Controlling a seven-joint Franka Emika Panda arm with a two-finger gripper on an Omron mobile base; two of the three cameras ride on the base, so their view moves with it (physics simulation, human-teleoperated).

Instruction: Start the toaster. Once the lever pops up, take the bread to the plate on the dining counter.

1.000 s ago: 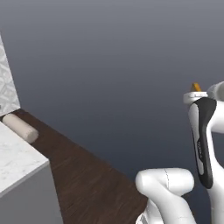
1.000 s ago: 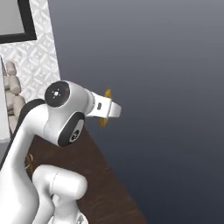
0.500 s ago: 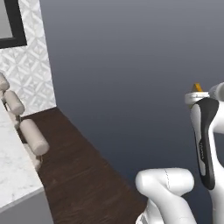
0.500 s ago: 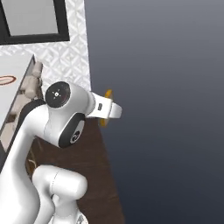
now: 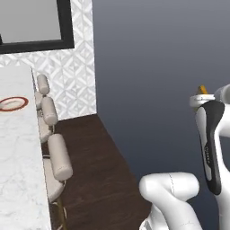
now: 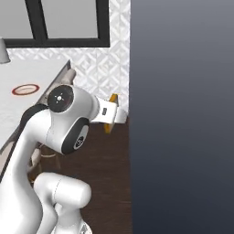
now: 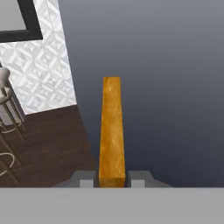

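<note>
- Hand view: the gripper [image 7: 112, 180] is clamped on the bread [image 7: 112, 131], seen edge-on, a golden-brown slice standing up between the fingertips.
- The plate [image 5: 12, 103] sits near the far end of the dining counter [image 5: 20, 179], well apart from the bread.
- Bar stools [image 5: 59, 157] line the counter's edge.
- Risk: with so narrow a pinch, a jolt from the base could shake the slice loose.

Light is even and soft in all 3 views, with no clear source and no glare. Shadows are faint: slight shading under the stools [image 5: 58, 157] and on the arm's underside. The grey wall [image 6: 183, 114] fades from lighter at top to darker below. Edges look slightly soft and low in detail; no edge distortion.
</note>
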